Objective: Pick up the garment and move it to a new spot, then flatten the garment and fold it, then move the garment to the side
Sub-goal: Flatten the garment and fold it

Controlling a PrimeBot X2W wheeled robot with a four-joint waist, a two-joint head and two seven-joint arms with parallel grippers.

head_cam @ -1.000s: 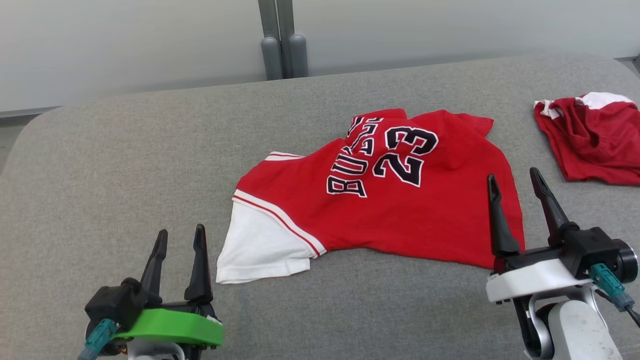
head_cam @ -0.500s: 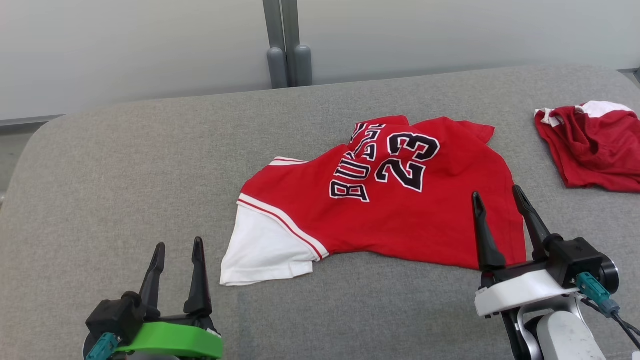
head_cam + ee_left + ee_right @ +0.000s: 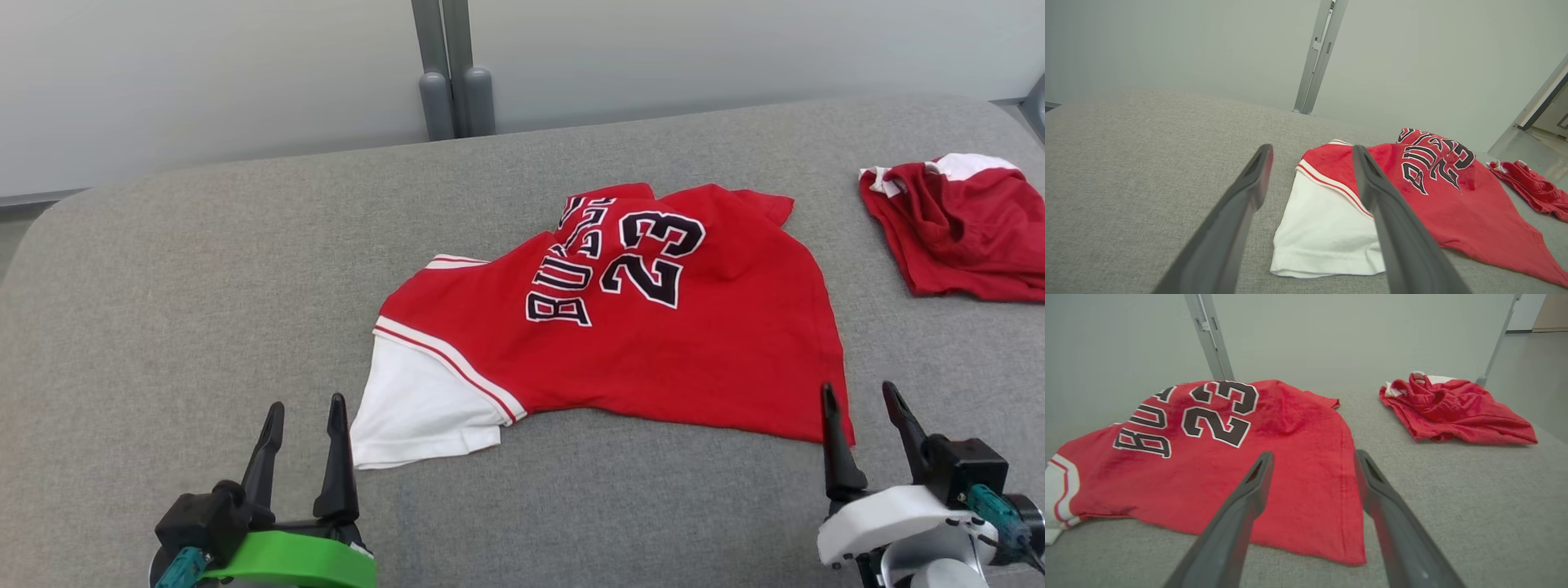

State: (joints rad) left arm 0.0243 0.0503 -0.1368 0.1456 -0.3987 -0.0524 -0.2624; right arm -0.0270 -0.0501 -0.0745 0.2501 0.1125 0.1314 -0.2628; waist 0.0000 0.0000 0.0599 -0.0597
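The red shirt point(image 3: 653, 351) lies on the gray cushion point(image 3: 163, 286), stretched sideways ahead of the jaws. The right gripper point(image 3: 859, 390), spread and empty, has the shirt's corner at its tips, so it looks nearer. The left gripper point(image 3: 306, 404) is spread too, with the white sleeve point(image 3: 416, 408) just ahead.

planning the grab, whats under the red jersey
The jersey lies on the grey cushion; only cushion shows around its edges. Whatever is beneath it is covered.

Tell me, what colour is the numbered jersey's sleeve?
White sleeve, edged by a red and white stripe; the left wrist view shows it best.
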